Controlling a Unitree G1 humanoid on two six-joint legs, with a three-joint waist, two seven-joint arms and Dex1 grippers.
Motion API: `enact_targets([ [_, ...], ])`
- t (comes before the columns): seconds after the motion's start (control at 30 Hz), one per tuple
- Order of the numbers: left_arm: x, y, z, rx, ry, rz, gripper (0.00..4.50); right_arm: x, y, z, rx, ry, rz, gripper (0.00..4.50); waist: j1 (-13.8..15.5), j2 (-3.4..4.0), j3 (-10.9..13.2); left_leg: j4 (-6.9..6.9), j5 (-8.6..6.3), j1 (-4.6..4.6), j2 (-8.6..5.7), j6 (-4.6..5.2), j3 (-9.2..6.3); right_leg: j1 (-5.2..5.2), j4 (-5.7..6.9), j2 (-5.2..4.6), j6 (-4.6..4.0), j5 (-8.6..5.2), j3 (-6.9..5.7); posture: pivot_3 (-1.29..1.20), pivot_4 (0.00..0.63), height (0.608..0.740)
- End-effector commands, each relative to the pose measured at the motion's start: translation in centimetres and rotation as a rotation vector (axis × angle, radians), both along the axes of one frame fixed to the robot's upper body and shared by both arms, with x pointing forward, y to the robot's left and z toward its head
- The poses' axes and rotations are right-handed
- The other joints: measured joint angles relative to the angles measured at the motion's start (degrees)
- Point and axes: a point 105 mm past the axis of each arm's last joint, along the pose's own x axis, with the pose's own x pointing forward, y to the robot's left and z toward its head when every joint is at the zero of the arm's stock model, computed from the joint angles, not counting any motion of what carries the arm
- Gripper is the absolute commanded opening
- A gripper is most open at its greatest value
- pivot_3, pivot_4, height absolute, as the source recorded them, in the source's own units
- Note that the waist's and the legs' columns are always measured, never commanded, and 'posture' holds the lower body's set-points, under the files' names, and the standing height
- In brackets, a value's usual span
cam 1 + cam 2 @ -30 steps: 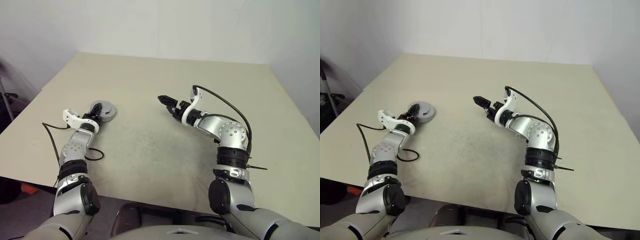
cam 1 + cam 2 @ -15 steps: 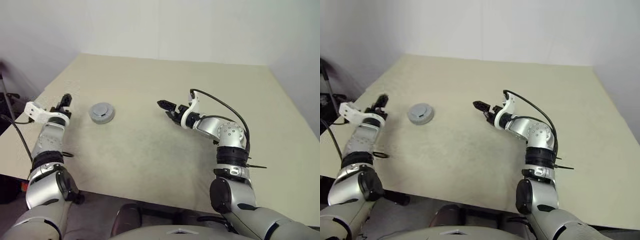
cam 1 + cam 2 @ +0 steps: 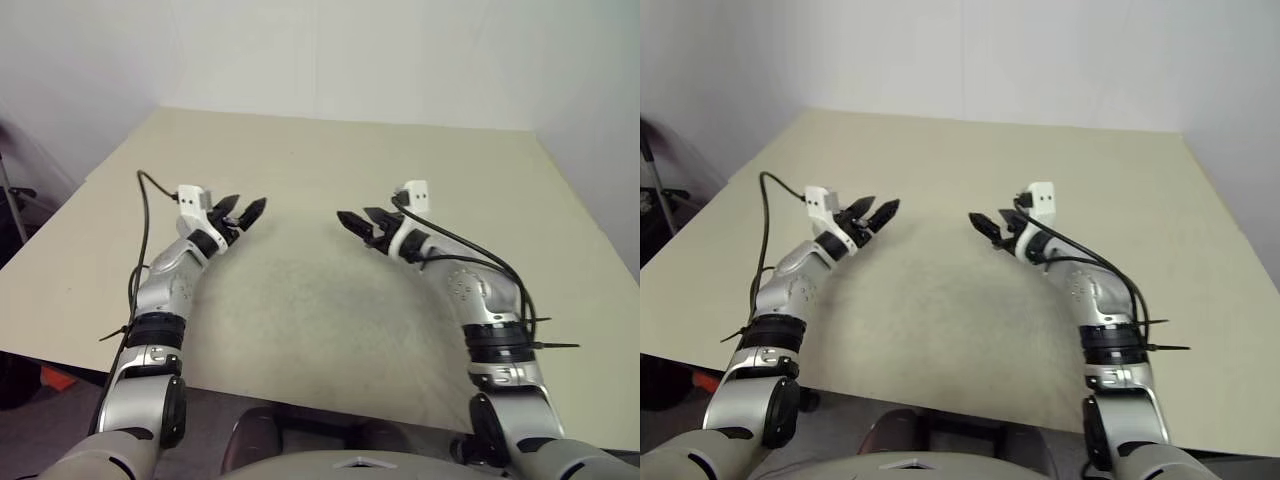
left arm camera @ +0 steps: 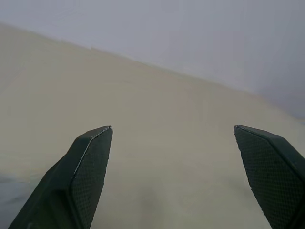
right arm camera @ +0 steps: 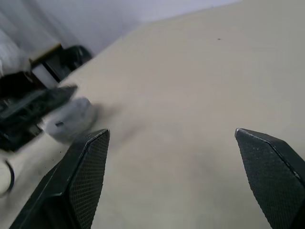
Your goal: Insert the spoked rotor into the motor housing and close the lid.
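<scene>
Both grippers hover over the middle of the beige table (image 3: 400, 150), tips turned toward each other with a wide gap between them. My left gripper (image 3: 243, 207) is open, and nothing lies between its fingers (image 4: 90, 167). My right gripper (image 3: 355, 216) is open and empty too, as its fingers (image 5: 86, 171) show. In the right wrist view a blurred grey round thing (image 5: 69, 125) lies on the table under the left hand's dark fingers (image 5: 45, 98); I cannot tell whether it is the lid or the motor housing. The spoked rotor is hidden or out of view.
Pale walls close off the table's far side. Dark equipment (image 3: 12, 200) stands beyond the table's left edge. A black cable (image 3: 140, 230) loops off my left wrist and another (image 3: 470, 250) runs along my right forearm.
My left arm swung from the table's left edge back toward the middle, and its hand now covers the spot where the grey disc lay. My right gripper rolled and shifted slightly right.
</scene>
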Motion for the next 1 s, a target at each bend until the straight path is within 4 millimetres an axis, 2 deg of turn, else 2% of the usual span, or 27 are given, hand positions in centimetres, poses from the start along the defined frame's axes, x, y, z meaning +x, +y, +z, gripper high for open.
enact_targets([
  [0.03,-1.3,-2.5,-0.3,0.154,-0.051,-0.152,4.3,-0.4,-1.2,-0.6,-0.201,-0.057,0.029,4.35,-0.1,0.01,0.0,0.0,0.01,0.01,0.01,0.02,0.02,0.02,0.01,0.0,-0.04,0.01,0.0,0.0,0.0,0.74],
  [0.13,-2.3,-4.1,-1.9,0.23,-0.032,-0.238,4.3,-0.6,-2.8,-2.6,-0.335,-0.025,0.012,4.35,-0.2,0.01,0.0,-0.01,0.0,0.16,0.01,0.05,0.06,0.18,-0.01,0.0,-0.26,-0.11,0.02,0.0,0.0,0.74],
  [0.27,-3.4,-6.4,-3.2,0.266,-0.022,-0.338,4.3,-0.5,-4.0,-2.8,-0.38,-0.04,-0.025,4.35,-0.3,0.02,0.0,-0.01,0.07,0.26,0.02,0.18,0.07,0.13,0.07,0.0,-0.35,-0.1,0.03,0.0,0.0,0.74],
  [0.43,-3.6,-8.0,-3.9,0.285,-0.024,-0.378,4.3,0.3,-5.1,-2.5,-0.415,-0.109,-0.112,4.35,-0.3,0.02,0.0,0.06,0.15,0.32,0.02,0.33,0.08,0.2,0.08,0.0,-0.49,-0.02,0.03,0.0,0.0,0.74],
  [0.5,-3.6,-8.3,-4.0,0.279,-0.024,-0.389,4.3,0.4,-5.2,-2.1,-0.405,-0.147,-0.145,4.35,-0.3,0.02,0.0,0.08,0.16,0.32,0.03,0.35,0.08,0.2,0.13,0.0,-0.51,-0.01,0.03,0.0,0.0,0.74],
  [0.6,-3.7,-8.6,-4.2,0.277,-0.026,-0.388,4.3,-0.6,-5.3,-2.0,-0.378,-0.173,-0.164,4.35,-0.2,0.02,0.0,0.07,0.17,0.36,0.04,0.36,0.09,0.19,0.16,0.0,-0.52,-0.02,0.04,0.0,0.0,0.74],
  [0.73,-3.4,-8.5,-4.1,0.262,-0.022,-0.35,4.3,-1.2,-6.1,-2.5,-0.367,-0.139,-0.202,4.35,-0.3,0.03,0.0,0.1,0.14,0.33,0.04,0.44,0.09,0.18,0.15,0.0,-0.52,-0.02,0.04,0.0,0.0,0.74],
  [0.87,-3.0,-8.4,-4.0,0.236,0.007,-0.293,4.3,-0.5,-7.0,-2.5,-0.371,-0.119,-0.256,4.35,-0.3,0.03,0.0,0.24,0.13,0.36,0.06,0.46,0.1,0.23,0.23,0.0,-0.53,-0.01,0.05,0.0,0.0,0.74],
  [1.0,-2.0,-7.6,-3.1,0.142,0.058,-0.203,4.3,0.2,-6.6,-1.7,-0.336,-0.127,-0.281,4.35,-0.4,0.03,0.0,0.28,0.15,0.42,0.07,0.44,0.1,0.22,0.38,0.0,-0.53,-0.01,0.07,0.0,0.0,0.74],
])
